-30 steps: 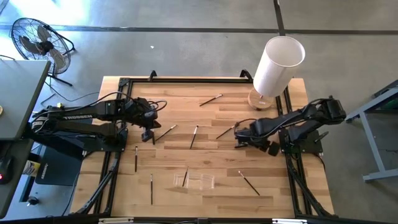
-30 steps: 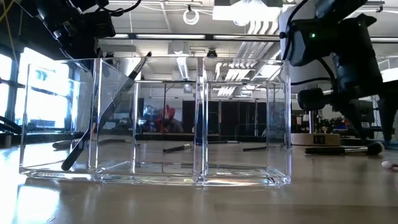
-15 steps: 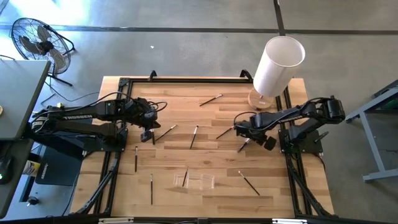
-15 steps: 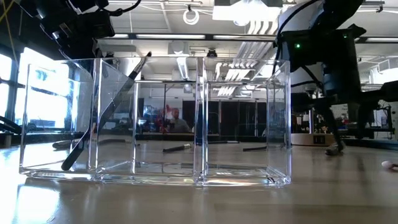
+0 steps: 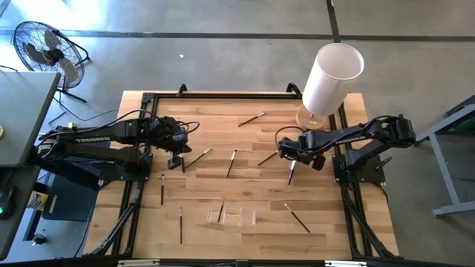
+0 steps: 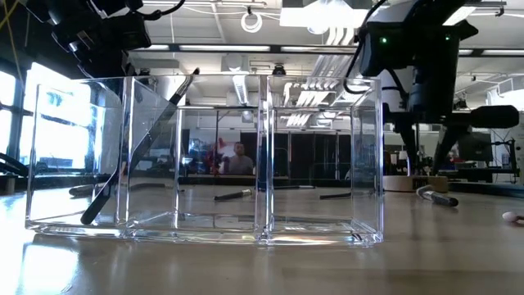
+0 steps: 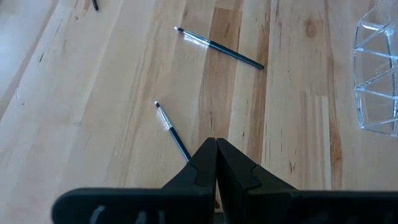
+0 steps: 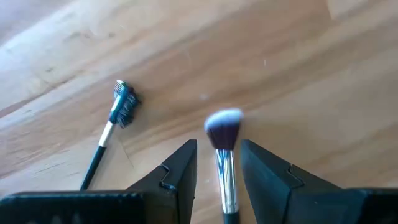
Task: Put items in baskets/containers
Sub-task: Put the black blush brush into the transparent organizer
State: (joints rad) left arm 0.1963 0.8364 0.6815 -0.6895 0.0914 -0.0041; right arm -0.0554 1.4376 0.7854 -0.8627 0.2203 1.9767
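Note:
Several thin brushes lie scattered on the wooden table. The clear holder stands near the front, with one dark brush leaning in its left compartment. My right gripper is open at the table's right middle. A brush with a pale fluffy tip shows between the fingers, with a gap on each side; the same brush shows just in front of the gripper. Another brush lies close by. My left gripper waits shut at the left, above a dark brush.
A tall white cylinder on a round wooden base stands at the back right corner. A floor fan is off the table to the left. Black frame rails run along both table sides. A person shows far behind.
My right gripper has moved toward the back of the table, uncovering the pale-tipped brush it was over. The left arm has not moved.

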